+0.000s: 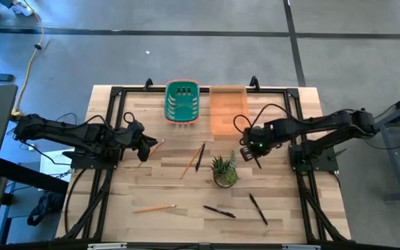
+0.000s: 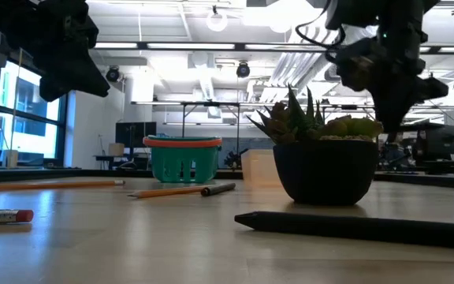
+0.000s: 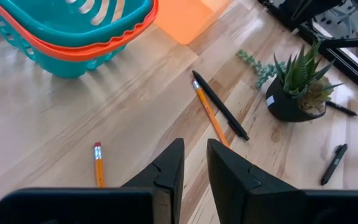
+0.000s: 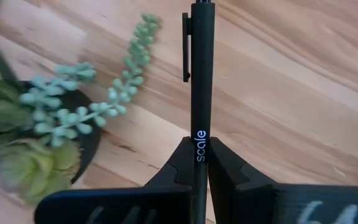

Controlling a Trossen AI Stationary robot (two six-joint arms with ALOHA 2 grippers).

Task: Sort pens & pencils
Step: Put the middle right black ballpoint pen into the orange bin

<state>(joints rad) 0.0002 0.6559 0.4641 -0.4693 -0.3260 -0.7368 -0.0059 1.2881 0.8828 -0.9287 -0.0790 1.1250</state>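
- Pen [image 4: 198,93] clamped in right gripper [image 1: 257,151], raised off the table just beside the potted plant [image 1: 224,171].
- Likely step: carry it to a bin; keep the grip firm and swing clear of the plant's leaves.
- Left gripper [image 3: 194,171] hovers well away from the plant over a pencil [image 3: 98,165], fingers slightly apart, nothing held.
- Pen's lower end sticks out below the fingers.

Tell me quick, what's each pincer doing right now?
Left pincer: holding nothing; fingers stand slightly apart, above the table near a pencil.
Right pincer: shut on a black pen, lifted beside the plant.
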